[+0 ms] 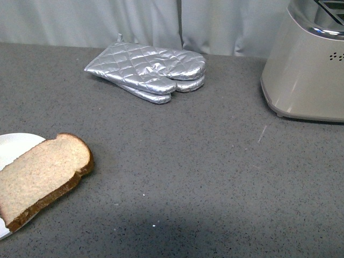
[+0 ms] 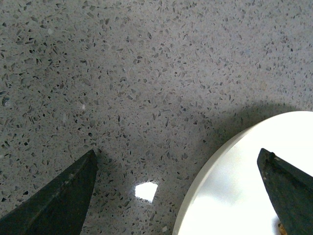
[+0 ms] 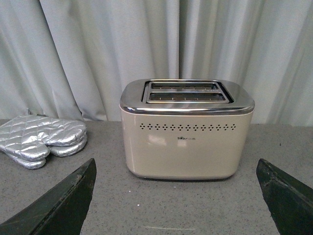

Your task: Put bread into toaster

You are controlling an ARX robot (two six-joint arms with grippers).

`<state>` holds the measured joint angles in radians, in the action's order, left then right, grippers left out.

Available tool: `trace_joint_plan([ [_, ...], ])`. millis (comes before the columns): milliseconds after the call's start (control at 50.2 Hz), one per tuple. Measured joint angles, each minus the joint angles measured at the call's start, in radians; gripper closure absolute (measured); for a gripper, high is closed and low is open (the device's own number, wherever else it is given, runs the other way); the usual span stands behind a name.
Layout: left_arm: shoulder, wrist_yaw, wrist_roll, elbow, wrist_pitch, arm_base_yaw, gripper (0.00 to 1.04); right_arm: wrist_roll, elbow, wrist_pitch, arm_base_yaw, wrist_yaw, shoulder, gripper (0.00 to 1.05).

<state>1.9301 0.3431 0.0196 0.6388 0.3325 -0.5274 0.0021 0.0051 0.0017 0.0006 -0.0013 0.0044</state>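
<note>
left gripper (image 2: 177,152) points down at the counter (image 2: 146,73), jaws wide apart, one finger over the plate (image 2: 254,166) holding the bread (image 1: 43,177). right gripper (image 3: 176,161), level and equally spread, faces the toaster (image 3: 188,142) straight ahead.

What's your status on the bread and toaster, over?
Left claw open over plate rim. Right claw open, facing toaster. Bread partly on plate, ungrasped. Oven mitts clear of path.

Grey speckled countertop (image 1: 204,177), pale pleated curtain (image 1: 150,21) along its back edge — soft light, one bright glint (image 2: 146,191)
</note>
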Motion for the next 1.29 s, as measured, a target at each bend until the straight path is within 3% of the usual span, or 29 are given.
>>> trace_joint_plan([
  [239,0.002,-0.031,0.076,0.006,-0.038,0.013,0.1,0.0,0.0,0.0,0.0,0.0,0.0,0.09],
  [458,0.005,-0.027,0.11,0.005,-0.062,0.019,0.49,0.0,0.0,0.0,0.0,0.0,0.0,0.09],
  [657,0.005,-0.021,0.119,0.001,-0.073,0.025,0.74,0.0,0.0,0.0,0.0,0.0,0.0,0.09],
  [816,0.005,0.027,0.122,-0.009,-0.088,0.027,1.02,0.0,0.0,0.0,0.0,0.0,0.0,0.09],
  [1175,-0.058,0.053,0.074,-0.036,-0.129,0.041,1.01,0.0,0.0,0.0,0.0,0.0,0.0,0.09],
  [1294,-0.127,0.076,0.029,-0.05,-0.153,0.081,1.01,0.0,0.0,0.0,0.0,0.0,0.0,0.09],
])
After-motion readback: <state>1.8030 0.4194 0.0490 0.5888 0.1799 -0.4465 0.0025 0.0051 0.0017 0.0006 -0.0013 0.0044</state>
